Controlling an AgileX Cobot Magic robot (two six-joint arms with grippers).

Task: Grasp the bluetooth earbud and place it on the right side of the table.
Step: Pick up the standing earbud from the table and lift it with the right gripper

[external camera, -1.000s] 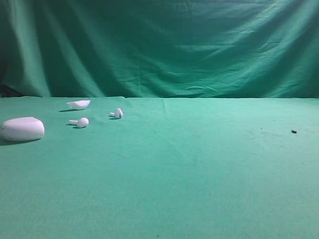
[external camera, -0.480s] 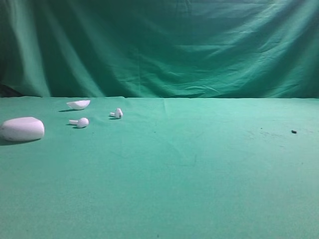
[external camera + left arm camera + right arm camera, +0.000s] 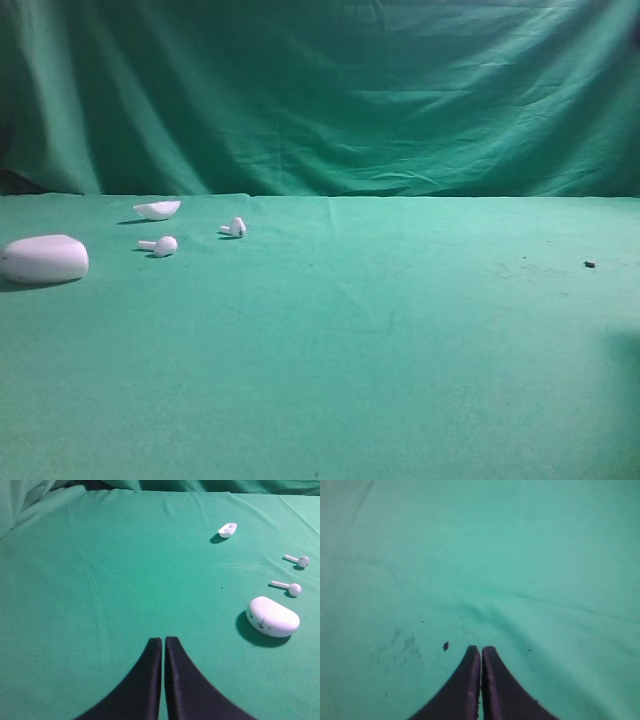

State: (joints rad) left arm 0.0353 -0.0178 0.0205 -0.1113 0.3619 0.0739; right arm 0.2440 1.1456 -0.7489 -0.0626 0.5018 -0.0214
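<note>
Lies free on the table, the bluetooth earbud, long axis flat, stem pointing left across the left wrist view, head to the right, ahead and right of the left gripper (clenched on nothing). Twin earbud farther out; case nearer; lid beyond. Right gripper likewise pressed together, holding nothing, just beside a dark speck.

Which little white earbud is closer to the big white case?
The front earbud, lying just right of the case. The other earbud sits farther back and farther right.
</note>
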